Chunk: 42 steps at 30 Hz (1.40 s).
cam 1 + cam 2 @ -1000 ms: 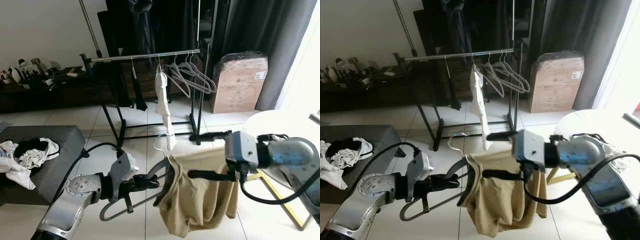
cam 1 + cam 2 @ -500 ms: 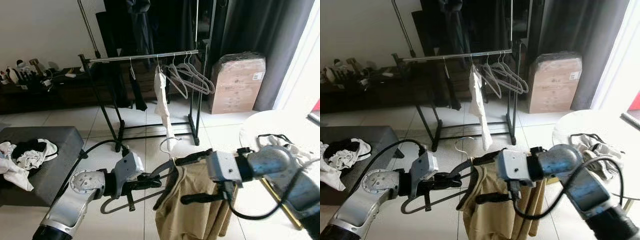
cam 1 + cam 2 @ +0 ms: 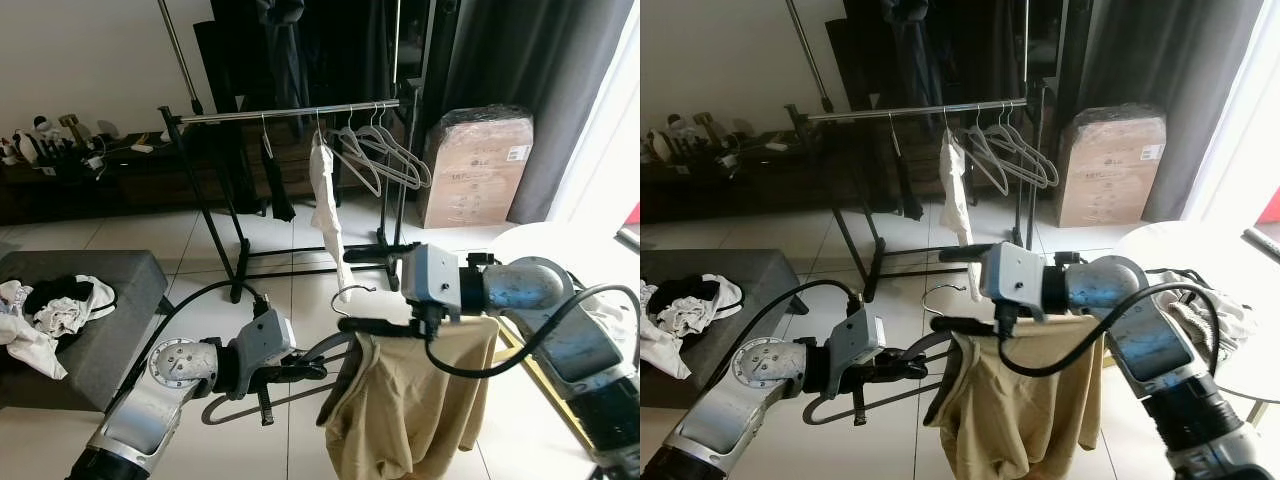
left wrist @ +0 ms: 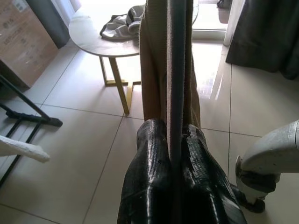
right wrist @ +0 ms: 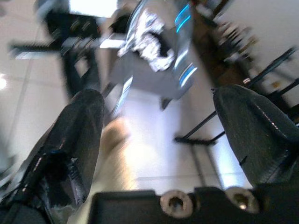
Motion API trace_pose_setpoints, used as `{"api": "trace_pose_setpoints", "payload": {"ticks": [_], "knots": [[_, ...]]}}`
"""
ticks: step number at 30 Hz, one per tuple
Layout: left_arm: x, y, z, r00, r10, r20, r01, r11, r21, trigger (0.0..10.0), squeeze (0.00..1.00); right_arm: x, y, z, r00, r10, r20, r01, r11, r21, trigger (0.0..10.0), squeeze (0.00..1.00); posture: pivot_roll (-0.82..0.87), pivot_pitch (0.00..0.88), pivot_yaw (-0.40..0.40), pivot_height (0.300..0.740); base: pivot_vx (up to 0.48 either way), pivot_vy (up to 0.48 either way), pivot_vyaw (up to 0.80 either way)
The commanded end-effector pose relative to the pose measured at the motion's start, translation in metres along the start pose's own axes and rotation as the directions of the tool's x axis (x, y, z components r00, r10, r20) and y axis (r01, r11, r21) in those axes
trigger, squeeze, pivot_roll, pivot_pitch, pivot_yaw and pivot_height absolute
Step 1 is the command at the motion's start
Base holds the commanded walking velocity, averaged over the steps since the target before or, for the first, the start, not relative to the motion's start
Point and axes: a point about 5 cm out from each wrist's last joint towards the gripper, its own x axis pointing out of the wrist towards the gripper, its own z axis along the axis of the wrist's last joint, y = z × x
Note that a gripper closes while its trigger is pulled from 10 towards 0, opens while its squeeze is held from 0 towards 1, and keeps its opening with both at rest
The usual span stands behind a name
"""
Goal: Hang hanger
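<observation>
Grey hanger (image 3: 300, 362) draped with tan garment (image 3: 410, 400), pinched in left hand (image 3: 318, 371)

Strong daylight is admitted from the right, overexposing the window (image 3: 610, 130). Glare is reflected off the floor tiles (image 4: 79, 140). The right wrist view is motion-blurred.

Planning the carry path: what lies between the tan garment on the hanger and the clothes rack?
Bare tiled floor separates tan garment from clothes rack, per left eye view.
</observation>
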Motion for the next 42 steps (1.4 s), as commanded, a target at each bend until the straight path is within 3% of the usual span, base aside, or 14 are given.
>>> {"api": "trace_pose_setpoints", "payload": {"ticks": [1,5,18,19,20,21,22,35,42], "knots": [[-0.002,0.006,0.014,0.999,0.015,0.032,-0.017,0.997,0.074,10.0,0.00,0.002,0.008,-0.002,0.997,0.074,-0.012,-0.074,0.997,0.021,10.0,0.00,-0.07,0.030,0.039,0.740,0.000,0.000,0.00],[-0.002,0.006,0.015,0.999,0.016,0.033,-0.019,0.996,0.083,10.0,0.00,-0.003,0.009,-0.013,0.993,0.085,-0.077,-0.083,0.996,0.029,10.0,0.00,-0.07,0.030,0.037,0.740,0.000,0.000,0.00],[0.002,0.002,0.024,1.000,-0.013,0.013,0.010,0.982,0.191,10.0,0.00,0.004,0.000,-0.029,0.992,0.063,-0.112,-0.056,0.996,0.070,9.9,0.00,-0.06,0.024,0.032,0.740,0.000,0.000,0.00],[0.002,0.002,0.024,1.000,-0.014,0.005,0.013,0.979,0.202,10.0,0.00,0.004,-0.001,-0.029,0.992,0.061,-0.111,-0.053,0.996,0.073,6.0,0.00,-0.06,0.023,0.031,0.740,0.000,0.000,0.00],[0.003,0.002,0.024,1.000,-0.014,0.003,0.013,0.979,0.205,10.0,0.00,0.004,-0.001,-0.029,0.992,0.058,-0.111,-0.049,0.996,0.076,6.0,0.00,-0.06,0.023,0.031,0.740,0.000,0.000,0.00],[0.003,0.002,0.024,1.000,-0.013,0.004,0.012,0.978,0.206,10.0,0.00,0.004,-0.002,-0.029,0.992,0.057,-0.110,-0.049,0.996,0.076,1.5,0.00,-0.06,0.023,0.031,0.740,0.000,0.000,0.00],[0.003,0.002,0.024,1.000,-0.010,0.007,0.008,0.978,0.208,10.0,0.00,0.004,-0.002,-0.030,0.991,0.063,-0.117,-0.053,0.995,0.082,0.0,0.00,-0.06,0.023,0.031,0.740,0.000,0.000,0.00],[0.004,0.002,0.024,1.000,0.002,-0.001,-0.002,0.973,0.232,10.0,0.00,-0.013,-0.003,-0.042,0.977,0.087,-0.195,-0.068,0.993,0.100,0.0,0.00,-0.06,0.034,0.025,0.740,0.000,0.000,0.00],[0.004,0.003,0.025,1.000,0.005,0.000,-0.004,0.972,0.236,10.0,0.00,-0.011,0.002,-0.042,0.974,0.134,-0.181,-0.113,0.986,0.119,0.0,0.00,-0.07,0.043,0.024,0.740,0.000,0.000,0.00]]}}
